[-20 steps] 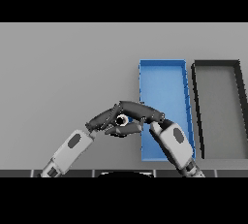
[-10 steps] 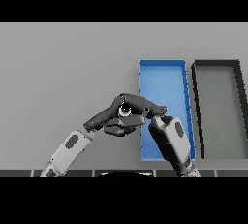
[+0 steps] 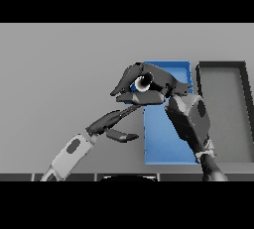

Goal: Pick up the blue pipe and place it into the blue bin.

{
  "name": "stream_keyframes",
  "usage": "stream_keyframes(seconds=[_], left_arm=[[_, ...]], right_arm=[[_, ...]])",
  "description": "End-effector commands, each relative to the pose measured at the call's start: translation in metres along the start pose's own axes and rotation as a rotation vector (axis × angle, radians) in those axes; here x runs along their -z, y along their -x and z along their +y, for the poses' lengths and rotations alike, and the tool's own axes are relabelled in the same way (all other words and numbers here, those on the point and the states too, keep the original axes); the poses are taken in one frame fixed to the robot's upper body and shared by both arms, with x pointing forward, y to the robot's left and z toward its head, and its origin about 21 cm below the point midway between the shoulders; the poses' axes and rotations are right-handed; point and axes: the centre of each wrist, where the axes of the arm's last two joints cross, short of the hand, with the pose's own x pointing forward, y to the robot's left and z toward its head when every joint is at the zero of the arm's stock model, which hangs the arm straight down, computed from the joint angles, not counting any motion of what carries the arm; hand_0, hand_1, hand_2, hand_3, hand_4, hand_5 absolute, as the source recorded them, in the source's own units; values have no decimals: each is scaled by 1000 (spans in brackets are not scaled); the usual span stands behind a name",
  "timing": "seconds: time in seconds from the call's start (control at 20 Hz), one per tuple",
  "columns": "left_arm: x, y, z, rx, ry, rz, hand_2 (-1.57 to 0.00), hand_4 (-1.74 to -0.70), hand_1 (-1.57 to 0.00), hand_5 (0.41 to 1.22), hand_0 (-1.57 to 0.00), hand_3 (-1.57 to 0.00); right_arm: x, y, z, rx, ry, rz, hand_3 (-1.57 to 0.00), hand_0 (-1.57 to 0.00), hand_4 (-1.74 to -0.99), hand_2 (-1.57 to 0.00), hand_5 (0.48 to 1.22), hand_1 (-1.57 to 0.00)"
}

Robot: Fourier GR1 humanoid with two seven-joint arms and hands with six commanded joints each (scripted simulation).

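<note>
R. hand [image 3: 149,86] curled round what looks like the blue pipe [image 3: 133,85], at blue bin [image 3: 166,143] edge; L. hand [image 3: 111,124] relaxed below. Move fully over bin interior before releasing.

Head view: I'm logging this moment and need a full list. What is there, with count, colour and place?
table: one, grey, fills the view.
blue bin: one, blue, right of centre, long side running away from the robot.
dark bin: one, dark grey, right of the blue bin.
blue pipe: one, blue, mostly hidden in the right hand, above the blue bin's left edge.
right hand: dark, fingers curled round the pipe.
left hand: dark, fingers straight, below the right hand, holding nothing.
</note>
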Motion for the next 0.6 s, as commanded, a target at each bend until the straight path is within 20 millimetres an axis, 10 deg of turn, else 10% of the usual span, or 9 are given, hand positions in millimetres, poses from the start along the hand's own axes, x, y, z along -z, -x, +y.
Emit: stream_keyframes(seconds=[0.0, 0.25, 0.55], left_arm=[[-1, 3, 0, -1, -1, 15, 0, -866, 0, 484, 0, 1], [-4, -2, -1, 5, -15, 23, 1, -844, 1, 481, 1, 1], [-7, -2, 3, 25, -41, 49, 1, -827, 1, 463, 1, 1]], right_arm=[[0, -6, -10, -6, 43, -8, -1571, -1571, -1496, -1571, 1221, -1571], [-8, -16, -61, -90, 300, 48, -1571, -1571, -1498, -1571, 1221, -1571], [-68, 23, -115, -30, 597, 255, -1571, -1571, -1499, -1571, 1221, -1571]])
